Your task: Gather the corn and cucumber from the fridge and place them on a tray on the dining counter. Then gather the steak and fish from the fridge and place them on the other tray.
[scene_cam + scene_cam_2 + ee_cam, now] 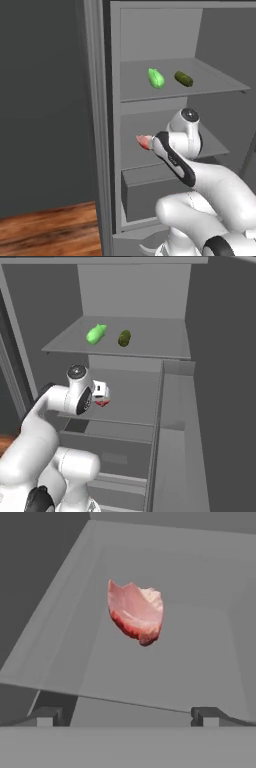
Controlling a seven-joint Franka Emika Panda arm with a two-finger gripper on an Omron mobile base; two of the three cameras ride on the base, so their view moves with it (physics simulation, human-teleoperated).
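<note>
The fridge [106, 125] stands open in front of me. On its upper shelf the bright green corn [156, 78] [96, 334] lies left of the dark olive cucumber [183, 78] [124, 338], a small gap between them. The pink-red steak [136, 612] [143, 142] [102, 402] lies on the middle shelf [190, 662]. My gripper [126, 717] is open and empty, at the shelf's front edge, pointing at the steak from a short distance. The fish, the trays and the dining counter are out of view.
A grey drawer [150, 187] sits under the middle shelf, right below my arm. The open fridge door [175, 446] stands close on the right. A dark wall and wooden floor [45, 225] lie to the left of the fridge.
</note>
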